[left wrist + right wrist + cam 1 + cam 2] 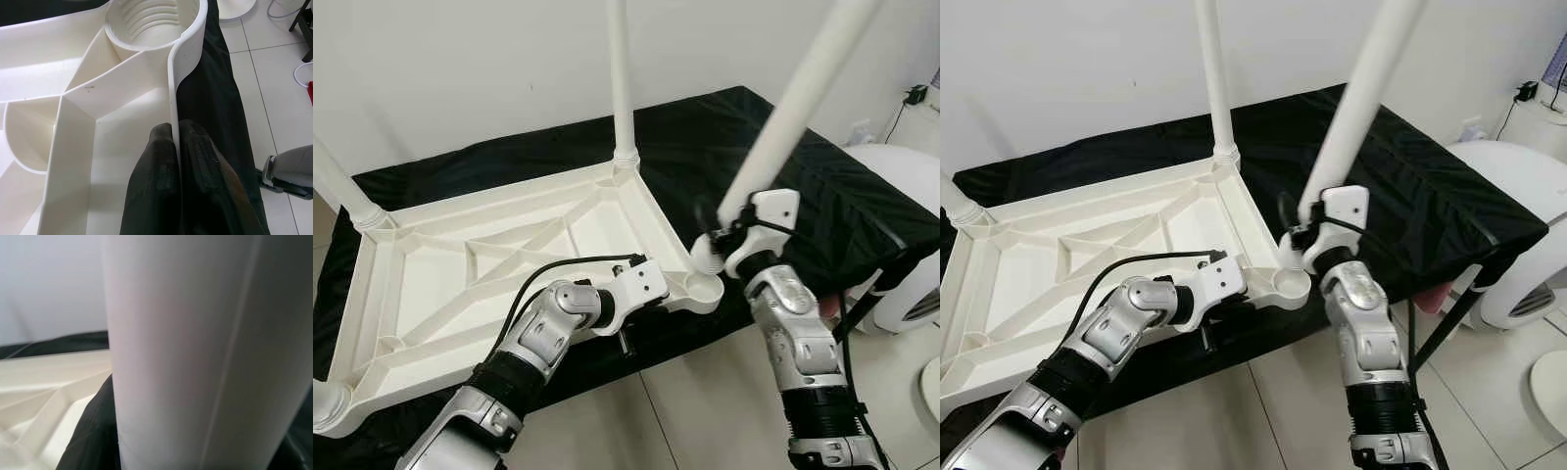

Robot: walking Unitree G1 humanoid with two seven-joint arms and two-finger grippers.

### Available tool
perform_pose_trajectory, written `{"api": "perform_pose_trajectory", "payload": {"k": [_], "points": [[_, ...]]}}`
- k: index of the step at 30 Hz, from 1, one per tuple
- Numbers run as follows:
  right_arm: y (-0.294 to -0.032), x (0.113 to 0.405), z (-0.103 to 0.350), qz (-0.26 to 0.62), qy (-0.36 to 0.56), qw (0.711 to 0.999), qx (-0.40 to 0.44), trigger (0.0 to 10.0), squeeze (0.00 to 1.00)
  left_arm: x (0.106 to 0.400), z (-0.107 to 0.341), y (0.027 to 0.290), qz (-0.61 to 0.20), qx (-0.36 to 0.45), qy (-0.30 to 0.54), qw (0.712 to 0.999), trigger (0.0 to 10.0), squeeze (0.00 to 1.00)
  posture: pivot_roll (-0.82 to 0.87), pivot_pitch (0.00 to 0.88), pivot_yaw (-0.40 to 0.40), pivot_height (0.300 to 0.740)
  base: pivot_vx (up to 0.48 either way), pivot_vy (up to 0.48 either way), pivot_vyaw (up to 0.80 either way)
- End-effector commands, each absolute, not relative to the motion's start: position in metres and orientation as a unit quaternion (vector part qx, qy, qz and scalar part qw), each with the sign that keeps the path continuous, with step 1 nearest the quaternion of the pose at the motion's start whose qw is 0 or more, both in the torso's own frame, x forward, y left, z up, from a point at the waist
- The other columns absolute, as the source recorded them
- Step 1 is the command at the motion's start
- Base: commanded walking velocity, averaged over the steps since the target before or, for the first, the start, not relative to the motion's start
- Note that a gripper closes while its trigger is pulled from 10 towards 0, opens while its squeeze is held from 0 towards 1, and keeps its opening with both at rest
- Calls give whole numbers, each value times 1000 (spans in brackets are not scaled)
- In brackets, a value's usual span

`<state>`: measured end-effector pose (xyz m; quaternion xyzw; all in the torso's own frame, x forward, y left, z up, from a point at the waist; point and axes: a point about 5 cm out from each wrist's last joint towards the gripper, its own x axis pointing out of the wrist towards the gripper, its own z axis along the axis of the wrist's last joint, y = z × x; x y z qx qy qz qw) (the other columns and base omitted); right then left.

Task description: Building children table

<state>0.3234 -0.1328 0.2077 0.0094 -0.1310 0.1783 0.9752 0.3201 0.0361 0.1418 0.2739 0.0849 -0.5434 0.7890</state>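
A white plastic tabletop point(460, 284) lies upside down on a black cloth, with ribs showing. Legs stand in its far right corner point(621, 78) and far left corner point(337, 186). My left gripper point(174, 147) is shut on the tabletop's near rim point(173, 93), close to the open threaded socket point(151, 19) at the near right corner point(705, 288). My right gripper point(717, 235) is shut on a loose white leg point(793, 108), held tilted with its lower end just above that socket. One black finger point(90, 431) lies against the leg point(186, 352).
The black cloth point(842, 206) covers a low platform whose near edge drops to a tiled floor point(705, 411). A white rounded appliance point(911, 196) stands at the right. A wall runs behind. A further leg end point(328, 403) sits at the near left corner.
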Motion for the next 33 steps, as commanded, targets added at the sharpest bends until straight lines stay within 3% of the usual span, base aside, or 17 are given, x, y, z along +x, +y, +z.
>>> {"api": "perform_pose_trajectory", "payload": {"k": [1,33], "points": [[-125,320,203,207,-114,972,10,10000,0,319,129,45,-533,286,106,789,10000,0,-116,64,73,740,0,0,0],[-141,316,193,268,-20,961,-69,10000,0,323,131,44,-525,285,101,795,10000,0,-130,90,71,740,0,0,0]]}}
